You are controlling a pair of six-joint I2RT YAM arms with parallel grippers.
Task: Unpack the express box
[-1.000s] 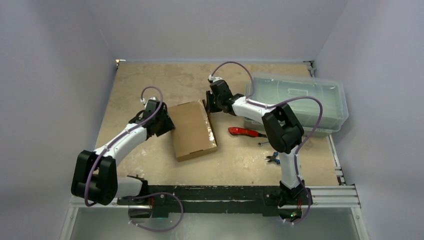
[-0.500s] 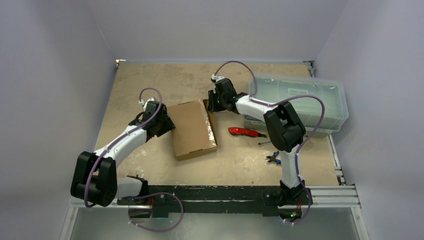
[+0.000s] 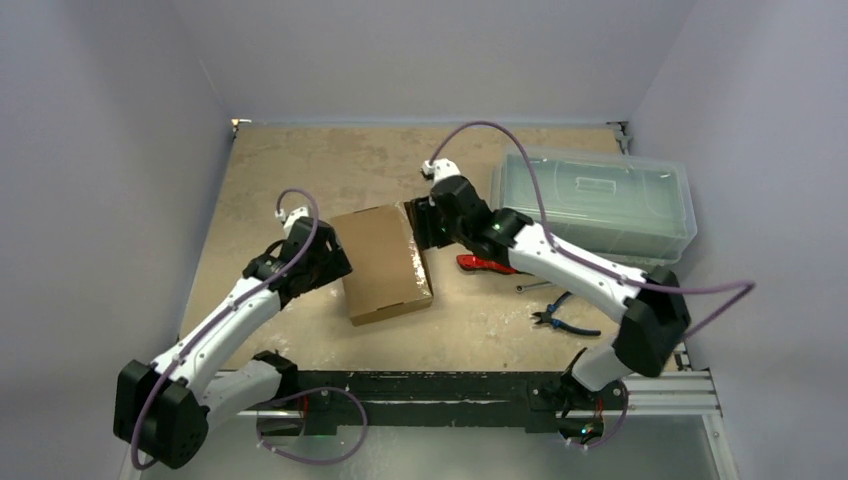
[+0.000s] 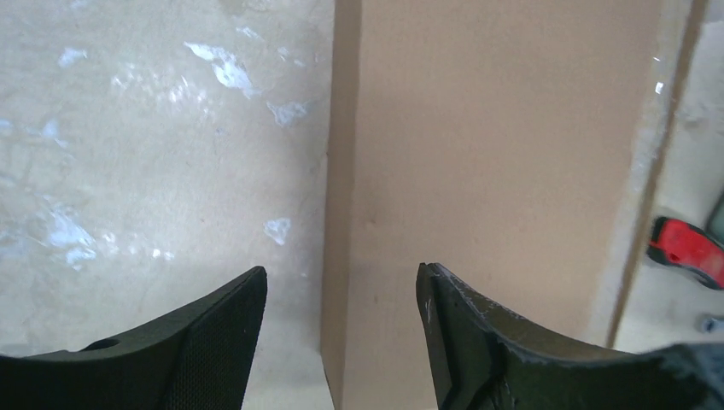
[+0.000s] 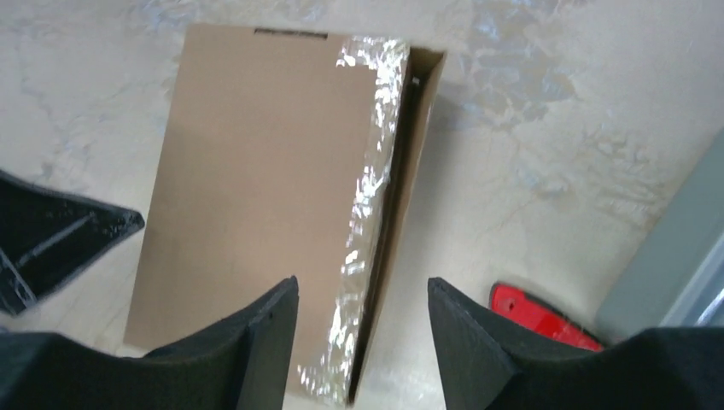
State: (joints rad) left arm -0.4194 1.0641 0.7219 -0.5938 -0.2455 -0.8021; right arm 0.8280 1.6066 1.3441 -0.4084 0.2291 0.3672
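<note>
Express box [image 3: 385,262]: flat on surface [image 3: 290,170], between both arms. Left gripper [image 4: 340,282]: jaws apart, over box's left edge. Right gripper [image 5: 363,290]: jaws apart, over taped edge. Red-handled cutter [image 3: 487,264] near box.

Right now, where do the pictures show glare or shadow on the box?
Right wrist: bright glare on the clear tape along one edge of the express box. Left wrist: the box's side face lies in shadow. Top external: only faint shine on that edge.

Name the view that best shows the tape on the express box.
Right wrist: the shiny tape runs the full edge of the express box. Top external shows only a pale strip; left wrist, tiny glints.
</note>
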